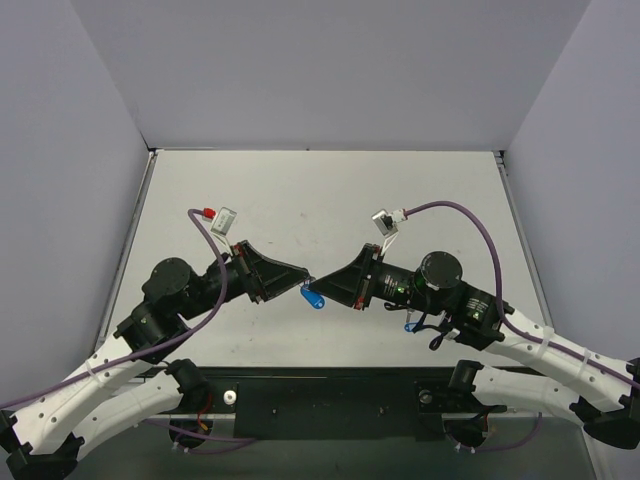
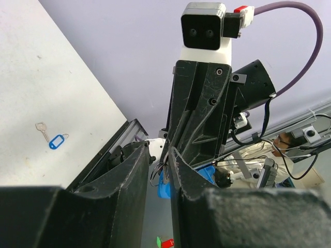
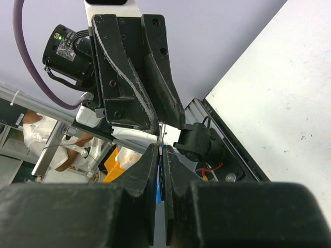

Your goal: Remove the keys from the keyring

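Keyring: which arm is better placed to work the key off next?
Left, probably: the right fingers clamp the thin metal above the blue tag as anchor, while the left fingers are still closing on the thin ring, free to pull.

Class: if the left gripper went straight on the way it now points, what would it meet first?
Probably the keyring, whose blue tag hangs between the tips; right behind it, the right gripper, which faces the left gripper almost tip to tip.
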### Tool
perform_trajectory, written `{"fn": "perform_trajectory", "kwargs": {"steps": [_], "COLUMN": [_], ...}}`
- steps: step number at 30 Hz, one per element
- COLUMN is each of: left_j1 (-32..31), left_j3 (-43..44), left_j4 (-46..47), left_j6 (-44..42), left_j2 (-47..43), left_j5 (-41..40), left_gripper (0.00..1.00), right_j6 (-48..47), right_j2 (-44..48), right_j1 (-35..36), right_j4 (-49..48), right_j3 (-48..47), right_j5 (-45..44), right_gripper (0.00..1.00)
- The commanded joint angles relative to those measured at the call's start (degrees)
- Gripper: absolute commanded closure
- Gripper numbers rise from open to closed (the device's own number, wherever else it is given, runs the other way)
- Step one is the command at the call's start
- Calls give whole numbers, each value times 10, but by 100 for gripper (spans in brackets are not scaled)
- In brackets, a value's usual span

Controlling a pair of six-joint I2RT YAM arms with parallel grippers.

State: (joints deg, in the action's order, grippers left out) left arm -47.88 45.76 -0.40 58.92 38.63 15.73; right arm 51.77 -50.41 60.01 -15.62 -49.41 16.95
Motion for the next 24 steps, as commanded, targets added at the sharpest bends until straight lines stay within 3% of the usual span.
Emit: {"fn": "perform_trajectory", "kwargs": {"steps": [1, 3, 5, 8, 12, 18, 24], "left_j1": [-3, -3, -2, -3, -4, -5, -5], "left_j3": [0, -1, -2, -2, -1, 1, 2], "left_j4": [32, 37, 44, 46, 43, 36, 31], "left_j6": [-5, -4, -3, -1, -1, -1, 0], "left_j2": [-6, -7, -5, -3, -3, -8, -10], "left_j5": [10, 14, 19, 22, 19, 11, 4], "left_gripper": [69, 69, 76, 99, 100, 100, 100], "right_j6": [-12, -13, -12, -11, -11, -21, -21], "right_j2": [4, 2, 1, -3, -7, 0, 2], "right_j1": [4, 3, 4, 5, 5, 5, 5], "right_j4": [-32, -30, -29, -30, -30, -11, -12], "right_j3": [-27, -30, -31, -33, -38, -45, -46], "right_j5": [-4, -4, -4, -4, -3, -8, -9], "right_gripper": [100, 100, 100, 100, 98, 67, 67]}}
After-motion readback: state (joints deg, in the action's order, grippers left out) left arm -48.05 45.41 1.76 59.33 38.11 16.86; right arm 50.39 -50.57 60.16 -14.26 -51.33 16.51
